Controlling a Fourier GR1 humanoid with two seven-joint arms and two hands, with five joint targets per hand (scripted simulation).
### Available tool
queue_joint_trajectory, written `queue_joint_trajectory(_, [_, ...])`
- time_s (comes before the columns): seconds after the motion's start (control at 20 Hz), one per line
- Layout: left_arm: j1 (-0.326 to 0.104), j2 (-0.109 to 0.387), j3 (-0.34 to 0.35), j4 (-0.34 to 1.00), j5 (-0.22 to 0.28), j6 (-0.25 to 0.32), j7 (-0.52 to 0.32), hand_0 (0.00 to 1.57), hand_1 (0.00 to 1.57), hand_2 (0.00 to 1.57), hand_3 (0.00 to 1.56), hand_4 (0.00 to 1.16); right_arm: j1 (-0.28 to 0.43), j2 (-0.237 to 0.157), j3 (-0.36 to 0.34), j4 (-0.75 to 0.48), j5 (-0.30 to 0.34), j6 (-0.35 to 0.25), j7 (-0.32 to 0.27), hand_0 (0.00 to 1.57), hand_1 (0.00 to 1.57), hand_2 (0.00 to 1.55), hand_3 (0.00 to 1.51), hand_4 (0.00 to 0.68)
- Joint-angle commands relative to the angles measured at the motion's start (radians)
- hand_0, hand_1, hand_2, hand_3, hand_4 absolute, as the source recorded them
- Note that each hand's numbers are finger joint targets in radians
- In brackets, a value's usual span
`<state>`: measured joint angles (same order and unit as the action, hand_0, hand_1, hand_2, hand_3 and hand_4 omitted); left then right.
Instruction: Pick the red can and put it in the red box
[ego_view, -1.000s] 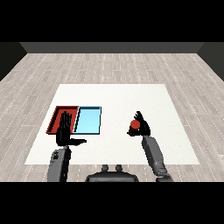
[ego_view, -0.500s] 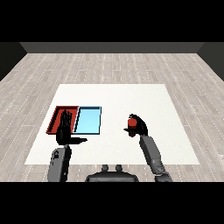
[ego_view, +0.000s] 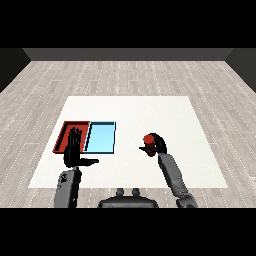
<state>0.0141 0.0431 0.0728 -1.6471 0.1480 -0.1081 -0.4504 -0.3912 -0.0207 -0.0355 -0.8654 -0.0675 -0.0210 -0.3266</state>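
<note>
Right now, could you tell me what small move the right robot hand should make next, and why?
Probably carry the red can leftward. The right robot hand is curled round it, well right of both trays, and the red tray lies beyond the light blue tray, partly behind the open left robot hand.

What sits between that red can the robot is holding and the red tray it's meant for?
In the head view, the light blue tray lies between the red can, held in the right hand, and the red tray; the rest is bare white table.

One red can (ego_view: 148, 139), two trays — red tray (ego_view: 64, 134), light blue tray (ego_view: 101, 137)
</note>
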Motion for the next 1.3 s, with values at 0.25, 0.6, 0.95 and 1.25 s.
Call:
queue_joint_trajectory(0.25, [-0.001,0.016,0.023,-0.016,0.019,-0.008,0.024,0.0,0.0,0.0,0.0,0.0,0.024,0.02,0.026,-0.017,0.031,-0.05,-0.001,1.55,1.55,1.47,1.41,0.558])
queue_joint_trajectory(0.6, [-0.076,0.005,0.001,-0.004,-0.006,0.026,0.065,0.0,0.0,0.0,0.0,0.0,0.043,-0.024,0.003,-0.228,-0.003,-0.015,0.061,1.54,1.54,1.47,1.38,0.586])
queue_joint_trajectory(0.95, [0.005,-0.019,-0.051,0.019,-0.048,0.009,0.007,0.0,0.0,0.0,0.0,0.0,0.129,-0.035,0.023,-0.438,0.0,-0.022,0.093,1.52,1.52,1.46,1.38,0.608])
queue_joint_trajectory(1.25, [0.028,-0.041,-0.126,-0.116,-0.046,0.004,0.101,0.0,0.0,0.0,0.0,0.0,0.19,-0.071,-0.01,-0.64,-0.072,0.034,0.082,1.51,1.51,1.47,1.41,0.641])
